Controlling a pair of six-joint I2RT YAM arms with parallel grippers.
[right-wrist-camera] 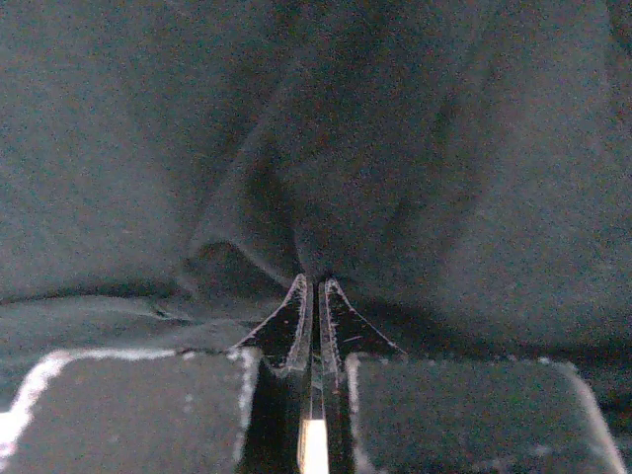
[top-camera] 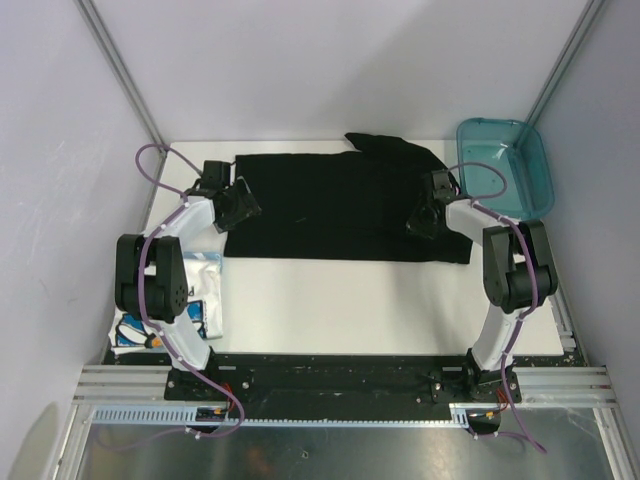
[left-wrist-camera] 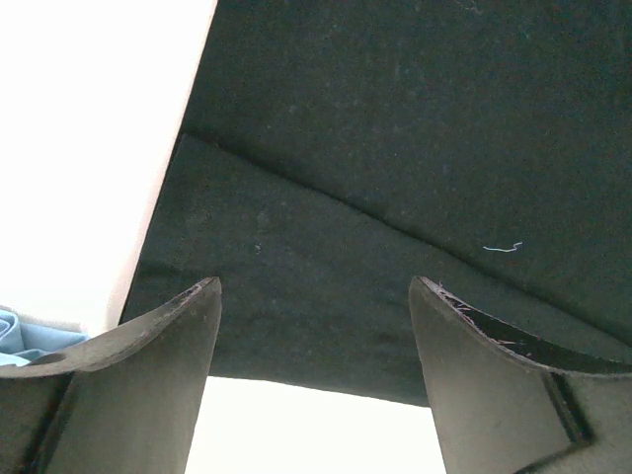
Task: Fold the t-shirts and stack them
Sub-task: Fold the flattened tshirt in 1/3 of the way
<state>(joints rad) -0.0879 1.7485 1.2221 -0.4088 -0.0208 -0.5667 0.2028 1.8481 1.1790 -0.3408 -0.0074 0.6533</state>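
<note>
Over the black t-shirt (top-camera: 340, 205), right hand (right-wrist-camera: 314, 288) pinches its cloth; left hand (left-wrist-camera: 314, 286) gapes.

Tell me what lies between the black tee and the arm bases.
Mostly bare table, with a crumpled white-and-blue thing at the left: the top view shows white surface from the black tee to the arm bases.

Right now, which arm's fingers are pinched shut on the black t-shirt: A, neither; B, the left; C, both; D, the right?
D: the right fingers are closed on a bunched fold of the black t-shirt, while the left fingers are spread open over its edge.
</note>
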